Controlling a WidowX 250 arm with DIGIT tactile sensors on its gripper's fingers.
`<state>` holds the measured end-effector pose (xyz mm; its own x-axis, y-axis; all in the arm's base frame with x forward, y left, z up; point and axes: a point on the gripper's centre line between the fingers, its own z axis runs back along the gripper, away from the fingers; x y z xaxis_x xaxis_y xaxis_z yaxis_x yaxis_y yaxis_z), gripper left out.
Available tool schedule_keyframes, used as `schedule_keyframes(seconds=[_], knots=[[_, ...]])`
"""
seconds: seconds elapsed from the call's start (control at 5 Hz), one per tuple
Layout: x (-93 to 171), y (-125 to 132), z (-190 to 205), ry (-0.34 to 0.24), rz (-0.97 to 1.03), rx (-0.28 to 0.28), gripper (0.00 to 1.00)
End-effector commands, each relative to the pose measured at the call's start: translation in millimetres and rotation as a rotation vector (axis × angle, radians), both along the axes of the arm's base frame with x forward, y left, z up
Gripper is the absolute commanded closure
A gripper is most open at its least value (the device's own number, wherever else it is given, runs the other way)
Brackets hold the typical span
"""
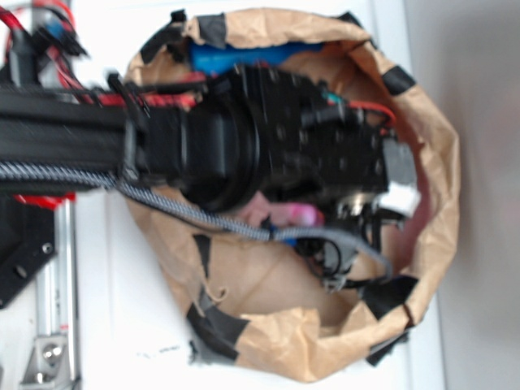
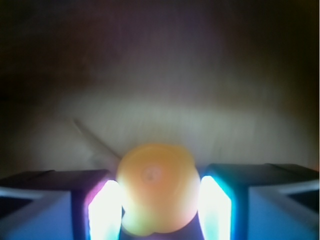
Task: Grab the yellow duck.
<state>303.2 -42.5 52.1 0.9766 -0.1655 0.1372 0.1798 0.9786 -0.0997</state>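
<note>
- Exterior view: the black arm [image 1: 97,138] is seen stretched across from the left edge, over the mouth of a crumpled brown paper bag [image 1: 431,162] whose rim is patched with strips of black tape [image 1: 218,329].
- The bulky black wrist section is positioned over the middle of the bag, with the tool [image 1: 370,213] at its right-hand end, reaching down inside the paper walls.
- A braided grey cable [image 1: 162,203] is run along the underside of the arm and curls towards the tool end.
- A blue object [image 1: 244,55] is glimpsed at the upper inside of the bag, and a pink item [image 1: 292,215] is partly hidden beneath the wrist; neither can be identified further.
- The bag is placed on a white counter [image 1: 122,325].
- The yellow duck cannot be made out in the exterior view, as it is covered by the arm.
- Wrist view: the yellow duck [image 2: 156,187] is seen as a blurred, rounded yellow-orange shape lodged between the two fingers [image 2: 106,212] of the tool [image 2: 159,210], low in the frame.
- The fingers are drawn in on either side of the duck, each touching it, so the duck is gripped between them.
- Behind the duck, only the dim, blurred interior of the bag is shown.
</note>
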Motion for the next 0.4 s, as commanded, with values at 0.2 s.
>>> schedule_keyframes(seconds=[0.2], knots=[[-51,9,108,-0.069,0.2,-0.037,1.0]])
